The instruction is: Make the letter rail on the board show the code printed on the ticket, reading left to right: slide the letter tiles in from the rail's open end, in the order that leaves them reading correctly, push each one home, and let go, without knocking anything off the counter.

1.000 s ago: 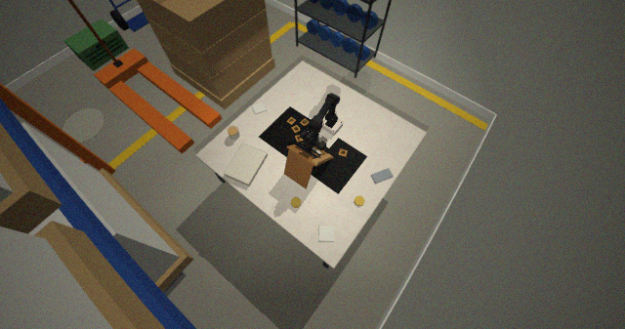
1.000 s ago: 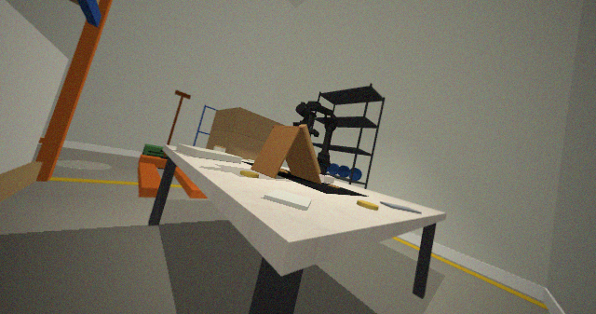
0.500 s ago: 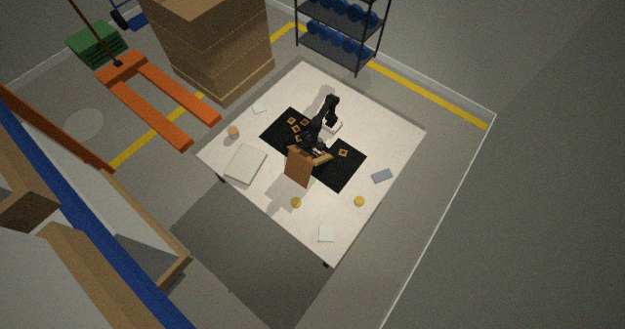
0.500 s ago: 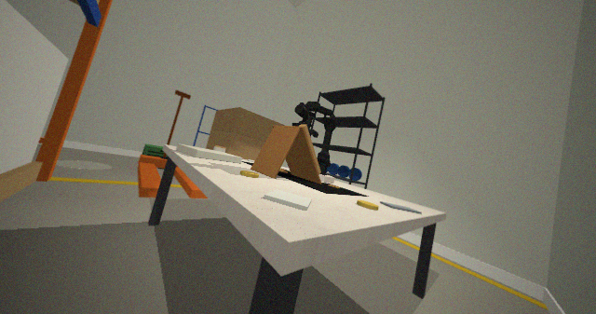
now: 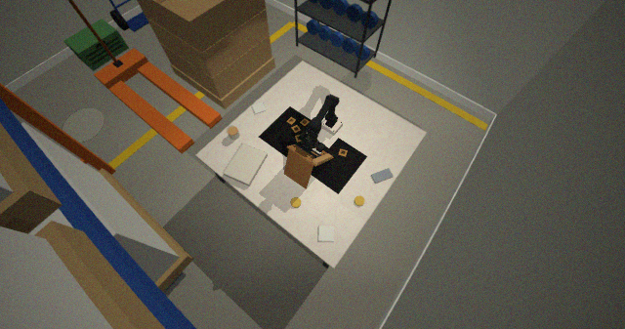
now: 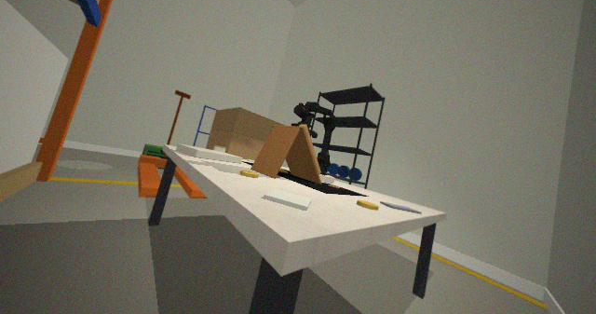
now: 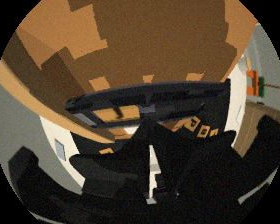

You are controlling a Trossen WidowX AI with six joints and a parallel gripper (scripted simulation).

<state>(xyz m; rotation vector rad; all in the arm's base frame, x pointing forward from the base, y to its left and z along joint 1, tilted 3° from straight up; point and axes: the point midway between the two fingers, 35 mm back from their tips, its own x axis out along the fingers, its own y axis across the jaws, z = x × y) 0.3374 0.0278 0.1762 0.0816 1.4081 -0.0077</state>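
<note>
My gripper [image 5: 312,143] [image 7: 147,122] is shut and empty, with its tips close beside the dark letter rail [image 7: 181,89]. A tan tile [image 7: 123,114] with a dark stroke shows in the left part of the rail in the wrist view; its letter is not clear. Several loose tan letter tiles lie on the black mat [image 5: 337,180], among them one tile [image 5: 291,120] at its far left end, one tile [image 7: 192,123] near the rail, and one tile [image 5: 343,152] [image 7: 106,151] toward the other end. I cannot make out the ticket's code.
A brown tent-shaped stand [image 5: 299,167] [image 6: 275,151] rises right beside the gripper. A pale slab [image 5: 245,164], a tan round piece [image 5: 232,132], yellow discs [image 5: 296,202] [image 6: 368,205], a blue-grey block [image 5: 382,175] and a pale square [image 5: 326,233] lie around the mat.
</note>
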